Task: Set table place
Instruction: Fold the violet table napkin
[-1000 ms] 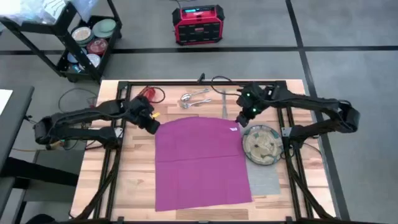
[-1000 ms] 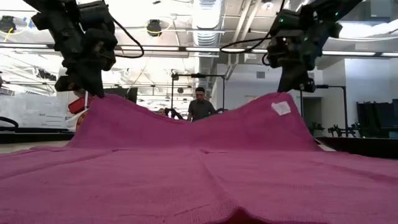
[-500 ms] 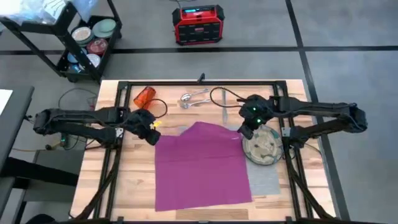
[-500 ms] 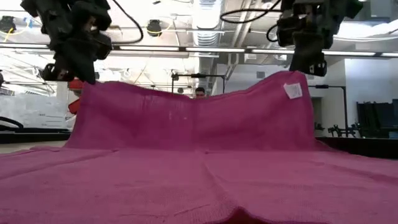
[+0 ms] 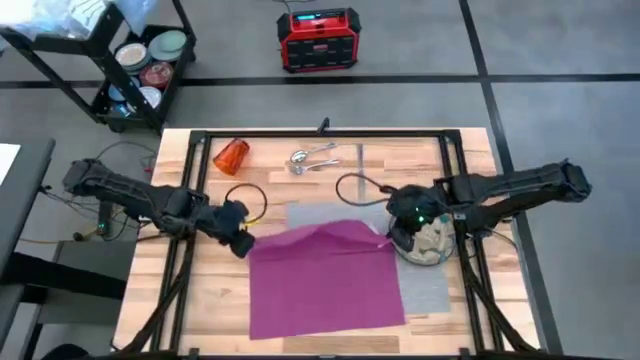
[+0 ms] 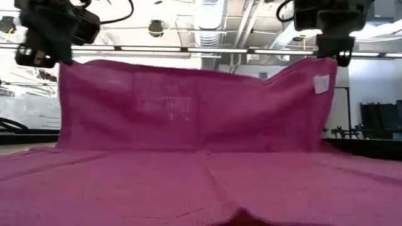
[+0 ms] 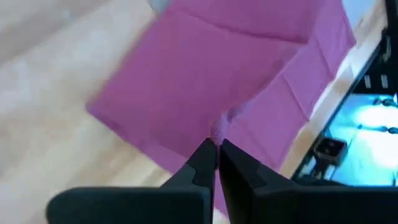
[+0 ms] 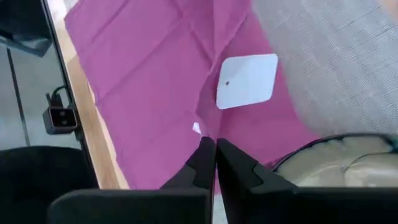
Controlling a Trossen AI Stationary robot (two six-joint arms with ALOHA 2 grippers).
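Napkin (image 5: pixel 325 275) lifted by left gripper (image 5: pixel 243 243) and right gripper (image 5: pixel 393 232), each pinching 1 corner.

Matt knitted magenta cloth napkin (image 5: pixel 325 285), pale planked wood table (image 5: pixel 215 290), woven grey placemat (image 5: pixel 422 292).

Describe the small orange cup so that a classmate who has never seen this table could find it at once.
Start at the table of light wooden planks and go to its far left corner, beyond the left gripper and the magenta napkin. The orange cup lies there on its side, left of the silver cutlery; nothing else on the table is orange.
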